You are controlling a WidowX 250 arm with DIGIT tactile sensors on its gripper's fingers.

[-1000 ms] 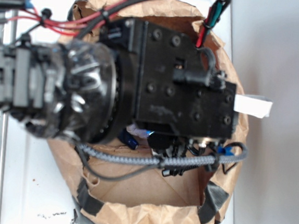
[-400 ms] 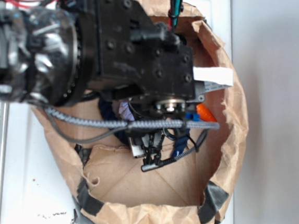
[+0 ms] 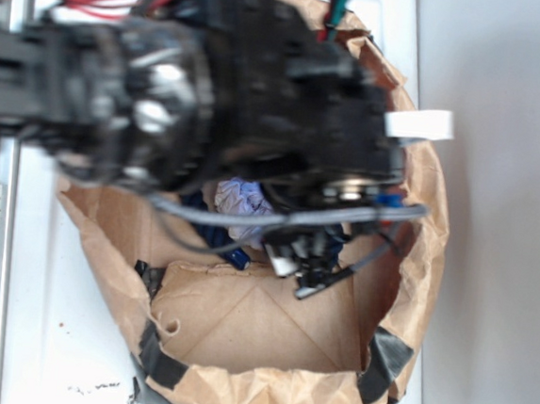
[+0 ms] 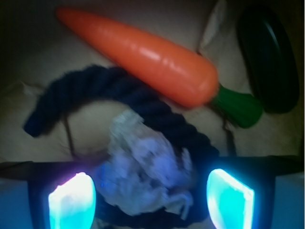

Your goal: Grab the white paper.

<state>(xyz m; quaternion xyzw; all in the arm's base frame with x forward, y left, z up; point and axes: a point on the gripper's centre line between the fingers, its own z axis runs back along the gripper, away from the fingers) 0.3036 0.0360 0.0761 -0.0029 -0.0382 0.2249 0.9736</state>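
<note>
The end effector (image 4: pixel 151 198) is standing wide, its two glowing pads (image 4: pixel 72 200) sitting at the lower left and lower right of the wrist view. The white paper (image 4: pixel 143 174) is lying crumpled between them at lower centre, not pinched, resting on a dark blue rope (image 4: pixel 143 102) that is curving behind it. Above, an orange carrot (image 4: pixel 143 55) is slanting across the upper frame. In the exterior view, everything is sitting inside a brown paper bag (image 3: pixel 263 390).
</note>
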